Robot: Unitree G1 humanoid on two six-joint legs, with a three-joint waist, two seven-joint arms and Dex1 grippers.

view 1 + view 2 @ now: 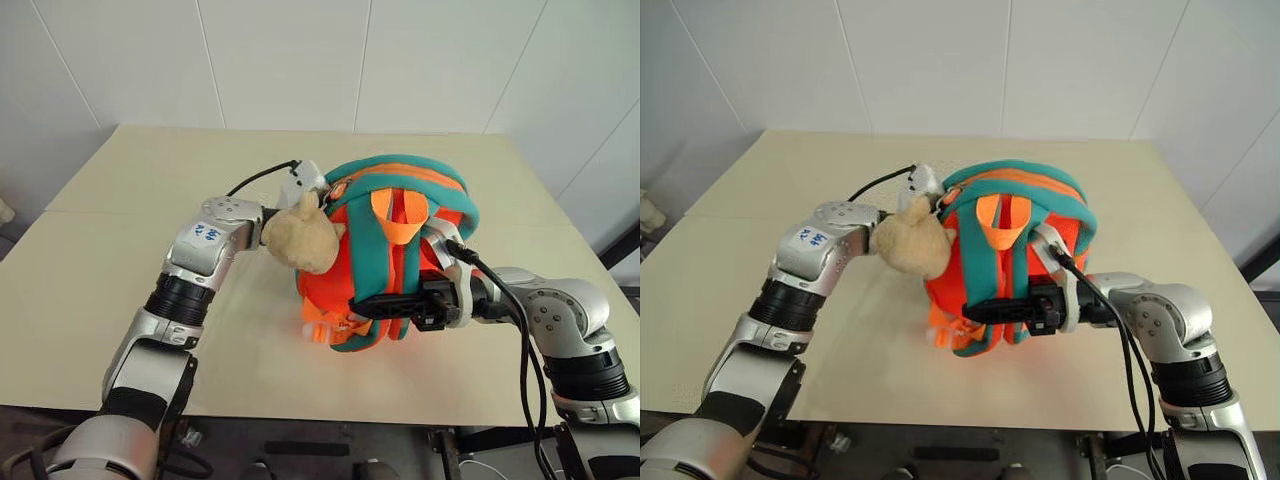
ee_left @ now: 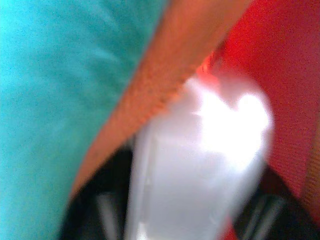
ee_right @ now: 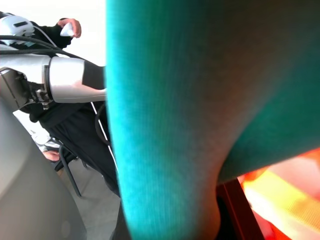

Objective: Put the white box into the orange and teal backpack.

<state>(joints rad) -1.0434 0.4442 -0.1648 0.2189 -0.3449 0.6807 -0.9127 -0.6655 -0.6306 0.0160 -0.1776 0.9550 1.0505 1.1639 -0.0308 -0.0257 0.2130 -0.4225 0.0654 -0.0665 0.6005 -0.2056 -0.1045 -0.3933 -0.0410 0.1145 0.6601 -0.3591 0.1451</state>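
The orange and teal backpack [image 1: 395, 250] stands on the beige counter [image 1: 120, 270], straps toward the camera; a tan plush toy [image 1: 303, 238] hangs at its side, toward the left arm. The right gripper [image 1: 385, 305] lies level across the lower front of the backpack, its jaws clenched on a teal strap [image 1: 372, 262]; in the right wrist view that strap [image 3: 165, 115] runs directly past the jaws, with orange fabric beyond. The left gripper [image 1: 940, 205] reaches in behind the plush toy, at the upper edge of the backpack; its jaws are hidden there in the head views. In the left wrist view the white box [image 2: 200, 165] sits between the left jaws, its far end pushed in against red-orange fabric, a teal band [image 2: 55, 100] and orange trim [image 2: 170, 70] just beside it; whether the jaws grasp the box or have released it cannot be told. A black cable [image 1: 262, 176] loops from the left wrist; another [image 1: 510, 310] runs along the right forearm. A person in dark clothing [image 3: 75, 125] is behind a robot arm in the right wrist view.
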